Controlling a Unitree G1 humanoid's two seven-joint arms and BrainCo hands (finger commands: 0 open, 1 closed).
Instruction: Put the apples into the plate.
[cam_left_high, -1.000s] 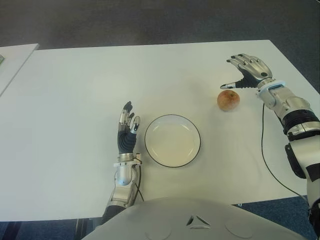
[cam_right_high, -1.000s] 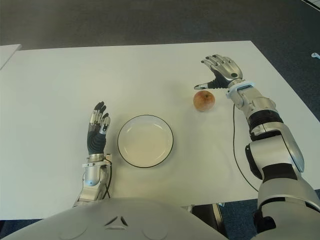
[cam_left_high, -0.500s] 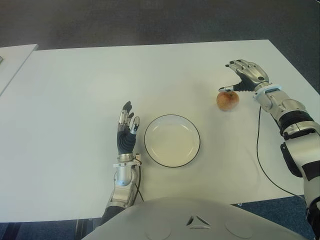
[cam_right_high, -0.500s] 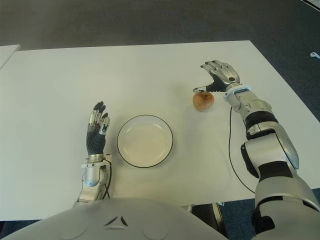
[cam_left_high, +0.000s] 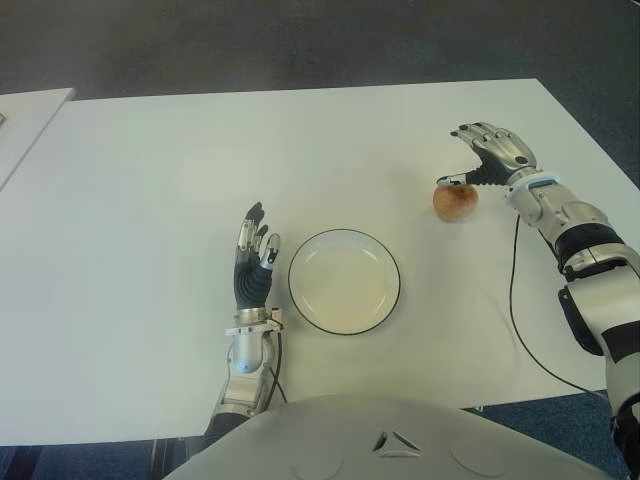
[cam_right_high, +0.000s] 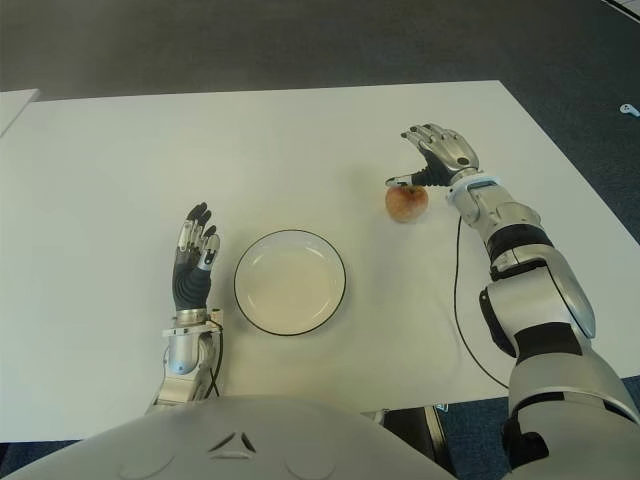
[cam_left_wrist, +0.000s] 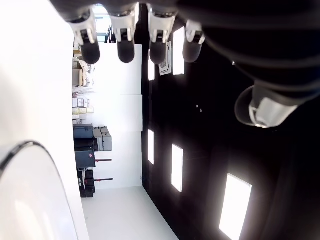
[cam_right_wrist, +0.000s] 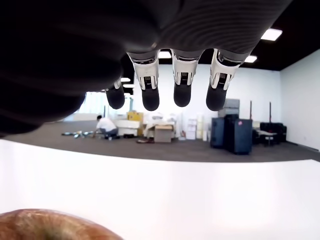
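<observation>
Nearest the robot, the left hand (cam_left_high: 254, 262) shows on the white table (cam_left_high: 140, 200) just to the left of the plate (cam_left_high: 344, 281), its fingers straight, relaxed and holding nothing; the left wrist view shows the same fingertips loose with the plate's rim beside them. The plate is round and pale with a thin dark rim and has nothing in it. Farther back and to the right, well apart from the plate, the single apple (cam_left_high: 455, 200) in view sits on the table. The right hand (cam_left_high: 487, 157) hovers over the apple's far right side, fingers (cam_right_wrist: 182, 82) spread and extended, thumb tip down at the apple's top, though contact cannot be told; it grips nothing. The right wrist view shows the apple's top at the bottom left, well apart from the spread fingers. A black cable (cam_left_high: 520, 320) trails from the right forearm across the table toward the near edge.
</observation>
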